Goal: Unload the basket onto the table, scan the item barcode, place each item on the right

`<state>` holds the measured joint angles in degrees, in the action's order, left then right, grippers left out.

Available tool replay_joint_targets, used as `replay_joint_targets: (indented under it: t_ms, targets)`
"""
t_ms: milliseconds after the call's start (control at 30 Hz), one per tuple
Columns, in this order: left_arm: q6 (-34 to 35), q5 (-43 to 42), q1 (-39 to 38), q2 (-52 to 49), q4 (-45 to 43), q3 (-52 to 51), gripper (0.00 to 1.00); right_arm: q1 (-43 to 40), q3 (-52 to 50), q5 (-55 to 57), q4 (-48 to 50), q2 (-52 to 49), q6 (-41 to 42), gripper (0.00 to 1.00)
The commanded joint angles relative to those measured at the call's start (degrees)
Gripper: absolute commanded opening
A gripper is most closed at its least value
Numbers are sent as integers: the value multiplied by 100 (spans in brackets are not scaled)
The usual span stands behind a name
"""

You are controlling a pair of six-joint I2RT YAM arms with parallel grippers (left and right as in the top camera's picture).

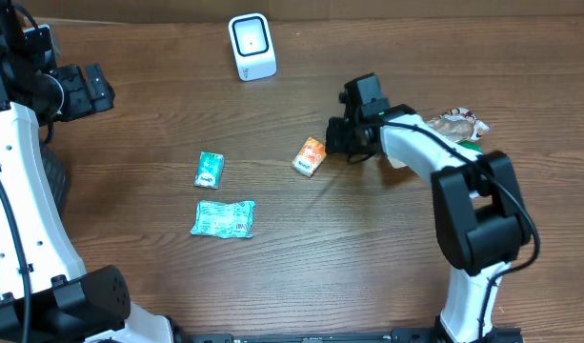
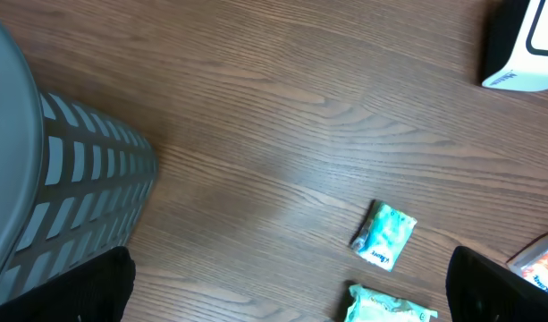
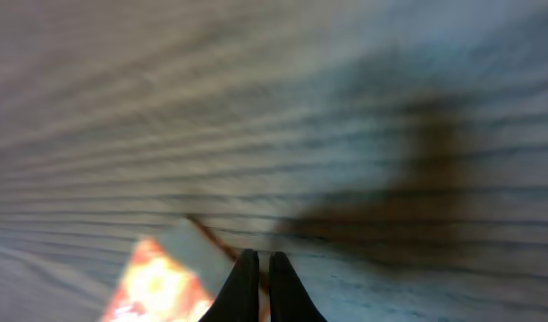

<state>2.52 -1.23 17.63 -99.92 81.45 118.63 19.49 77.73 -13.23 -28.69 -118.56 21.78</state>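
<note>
Left of the table's middle, a large teal packet [image 1: 223, 218] and a smaller teal packet [image 1: 209, 170] were seen. Mid-table, the orange packet [image 1: 310, 156] was flanked by the right gripper [image 3: 258, 268], fingers pressed together; whether its edge was pinched could not be told. Farther back, the left gripper [image 1: 93, 88] was spread wide and empty, with the white scanner [image 1: 251, 46] near the far edge.

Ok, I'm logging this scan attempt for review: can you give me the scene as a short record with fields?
scanner: white, at the far side of the table
orange packet: lying near the middle
right end effector: shut beside the orange packet's edge; grip unclear
left end effector: open, empty, far left
small teal packet: left of the orange packet
large teal packet: nearer the robot than the small one
</note>
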Motion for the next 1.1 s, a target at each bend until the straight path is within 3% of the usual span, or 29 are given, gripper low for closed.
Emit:
replay_joint_targets:
  t_ms: [0, 300, 567, 800, 900, 967, 1067]
  targets:
    - [-127, 20, -2, 17, -7, 46, 100, 35, 107, -35, 17, -4, -39, 4]
    - [-127, 20, -2, 17, -9, 46, 100, 83, 114, -1097, -1027, 116, -63, 4]
    - [-127, 20, -2, 17, -9, 46, 99, 468, 116, -1534, -1497, 501, -1622, 4]
    - [-127, 20, -2, 17, -9, 46, 100, 431, 219, -1467, -1488, 881, -1735, 6]
    - [-127, 20, -2, 17, -9, 46, 100, 258, 286, -1471, -1318, 896, -1733, 31]
    - [-127, 20, -2, 17, -7, 46, 100, 155, 286, -1478, -1222, 883, -1707, 70]
    - [-127, 20, -2, 17, -9, 46, 100, 105, 286, -1510, -1174, 761, -1703, 96]
